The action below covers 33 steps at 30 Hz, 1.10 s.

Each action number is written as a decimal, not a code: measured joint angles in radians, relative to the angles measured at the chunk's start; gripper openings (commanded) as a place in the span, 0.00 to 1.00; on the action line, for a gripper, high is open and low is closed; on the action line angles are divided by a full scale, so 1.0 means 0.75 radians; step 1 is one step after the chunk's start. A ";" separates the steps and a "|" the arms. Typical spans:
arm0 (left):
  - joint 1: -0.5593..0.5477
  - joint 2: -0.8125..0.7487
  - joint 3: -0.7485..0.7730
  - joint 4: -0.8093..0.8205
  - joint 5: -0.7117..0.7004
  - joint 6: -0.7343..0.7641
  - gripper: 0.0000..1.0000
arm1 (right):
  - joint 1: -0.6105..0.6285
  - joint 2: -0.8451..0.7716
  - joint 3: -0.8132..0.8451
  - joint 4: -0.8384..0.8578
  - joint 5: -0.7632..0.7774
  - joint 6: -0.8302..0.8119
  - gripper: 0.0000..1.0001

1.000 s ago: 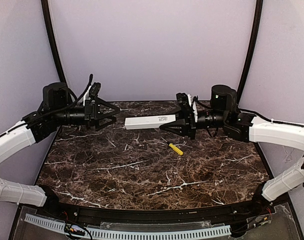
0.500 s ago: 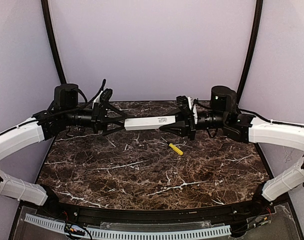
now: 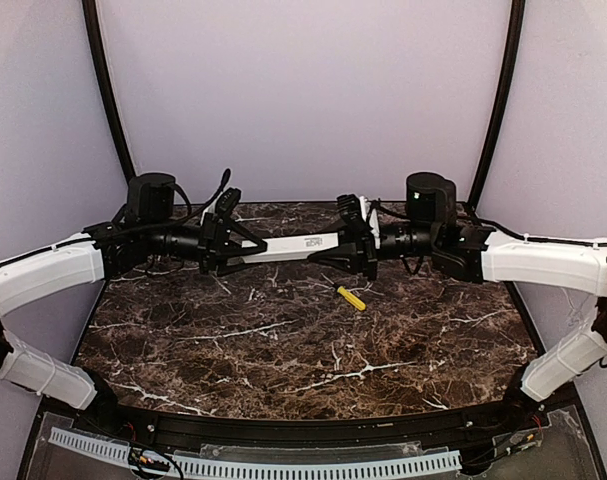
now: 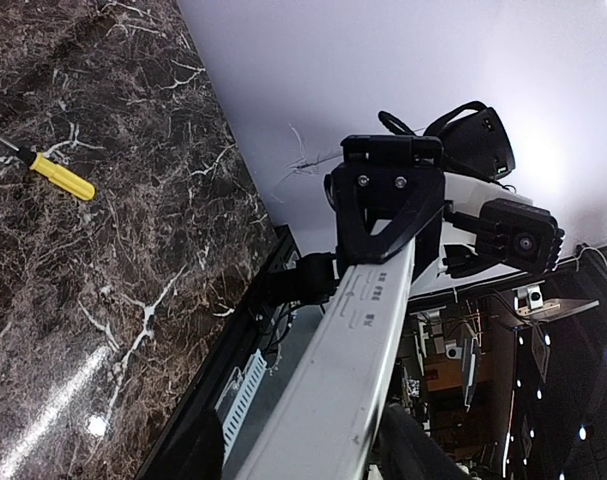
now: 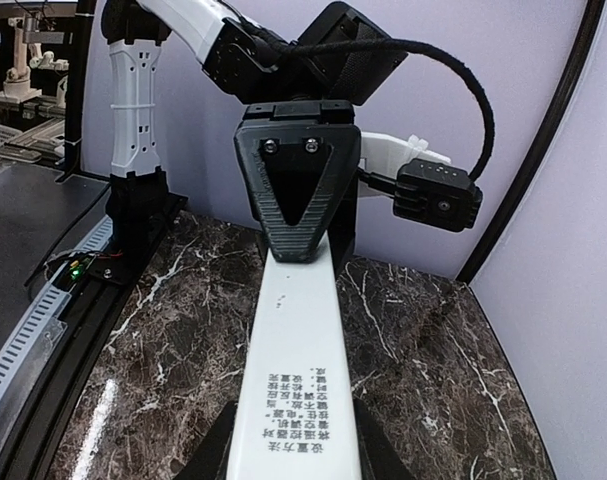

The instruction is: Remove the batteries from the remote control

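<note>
One remote control (image 3: 286, 246), bridging left pincer (image 3: 249, 251), right pincer (image 3: 323, 251)

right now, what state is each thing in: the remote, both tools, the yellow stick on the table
remote control: lifted clear of the table, roughly level, held at one end; cover on or off, cannot tell
left tool: still closing around one end of the remote control
right tool: shut on the other end
yellow stick: lying loose on the table, nothing touching it
batteries: none in view
</note>
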 measured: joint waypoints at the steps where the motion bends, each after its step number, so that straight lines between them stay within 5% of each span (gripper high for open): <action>1: -0.001 0.001 0.000 0.000 0.000 0.001 0.44 | 0.001 0.007 0.004 0.001 0.005 -0.001 0.00; 5: -0.002 0.003 0.000 -0.002 0.001 -0.009 0.22 | 0.002 0.028 0.013 0.004 0.017 -0.020 0.00; 9: 0.015 -0.017 0.016 0.032 0.023 -0.032 0.13 | -0.006 0.040 0.013 -0.015 0.037 -0.064 0.00; 21: 0.015 -0.021 -0.006 0.077 0.018 -0.056 0.08 | -0.004 0.040 0.013 -0.021 0.067 -0.078 0.00; 28: 0.015 -0.040 -0.083 0.242 0.017 -0.162 0.00 | 0.001 0.036 0.012 -0.016 0.071 -0.051 0.44; 33: -0.003 -0.042 -0.125 0.356 0.008 -0.223 0.00 | 0.012 0.035 0.010 0.028 0.093 0.014 0.57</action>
